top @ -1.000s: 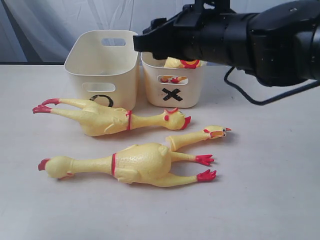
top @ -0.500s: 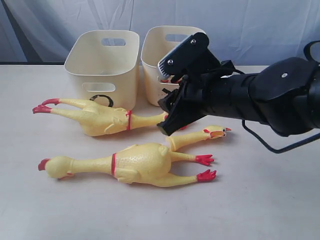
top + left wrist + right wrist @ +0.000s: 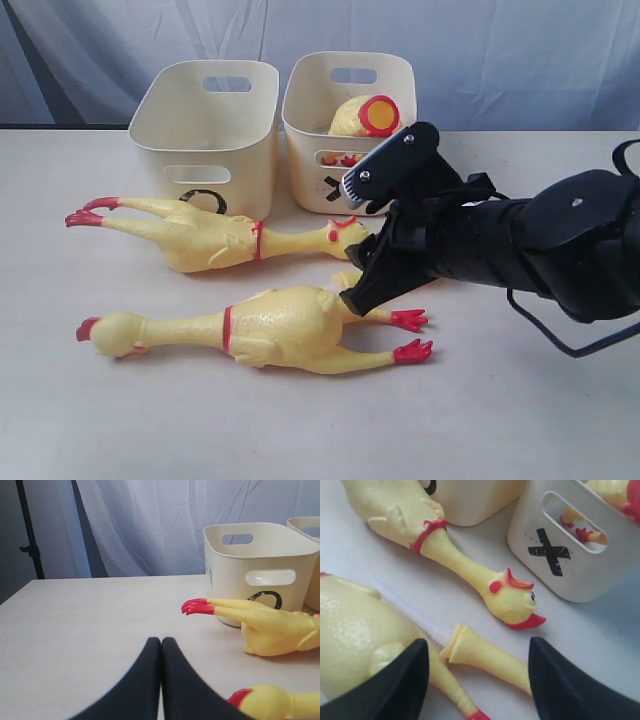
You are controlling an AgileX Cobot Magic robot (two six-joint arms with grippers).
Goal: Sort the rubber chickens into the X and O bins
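While the left gripper (image 3: 161, 641) sits pressed together and empty, the right gripper (image 3: 477, 642) hangs spread over the small rubber chicken (image 3: 487, 656), lying at six o'clock from the X bin (image 3: 395, 185).

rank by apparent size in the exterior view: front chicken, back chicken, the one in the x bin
1. front chicken: bulkiest, though nearest the camera
2. back chicken: slimmer, similar length
3. binned chicken, in the X bin: only part shows, so size unsure
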